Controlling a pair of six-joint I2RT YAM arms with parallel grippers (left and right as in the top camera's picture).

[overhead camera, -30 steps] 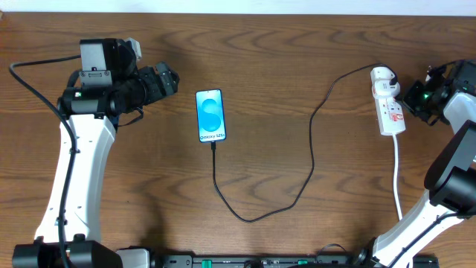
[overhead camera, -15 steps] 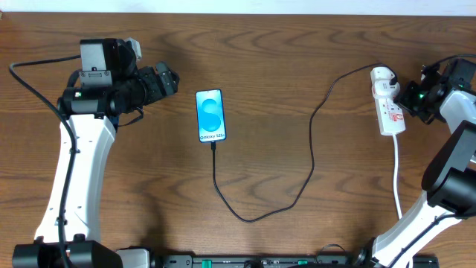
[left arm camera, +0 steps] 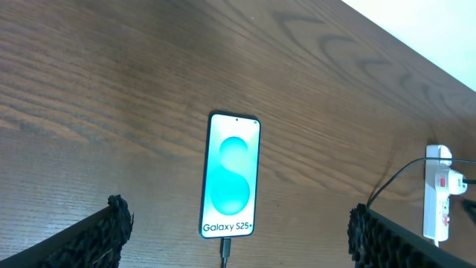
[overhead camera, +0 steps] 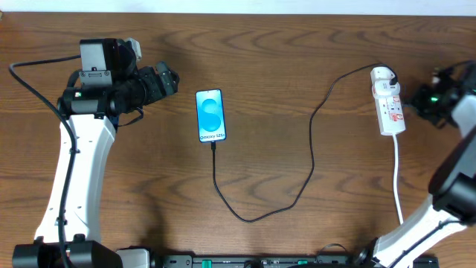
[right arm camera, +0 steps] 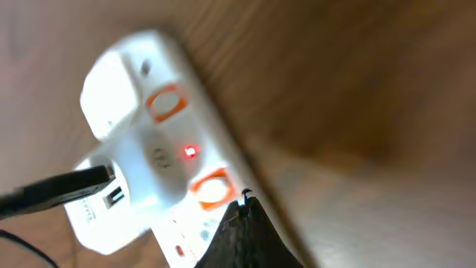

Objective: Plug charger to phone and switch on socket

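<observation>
The phone (overhead camera: 210,115) lies face up on the wooden table, its blue screen lit; it also shows in the left wrist view (left arm camera: 232,176). The charger (overhead camera: 311,141), a thin black cable, meets the phone's lower end (left arm camera: 224,246), loops toward the front and runs up to the socket (overhead camera: 389,104). My left gripper (overhead camera: 169,79) hangs open to the left of the phone, its fingers (left arm camera: 111,234) wide apart and empty. My right gripper (overhead camera: 430,98) is shut, just right of the socket and apart from it. In the right wrist view its tips (right arm camera: 244,201) point at the blurred socket (right arm camera: 160,126), where a small red light (right arm camera: 191,152) glows.
The socket's white cord (overhead camera: 398,179) runs from the strip down to the table's front edge. The table's back edge (overhead camera: 238,6) meets a white wall. A white adapter (right arm camera: 123,190) with the black cable sits in the socket's end outlet.
My right gripper, which was against the socket's right side, has drawn back to the right. The left arm, phone and cable have not moved.
</observation>
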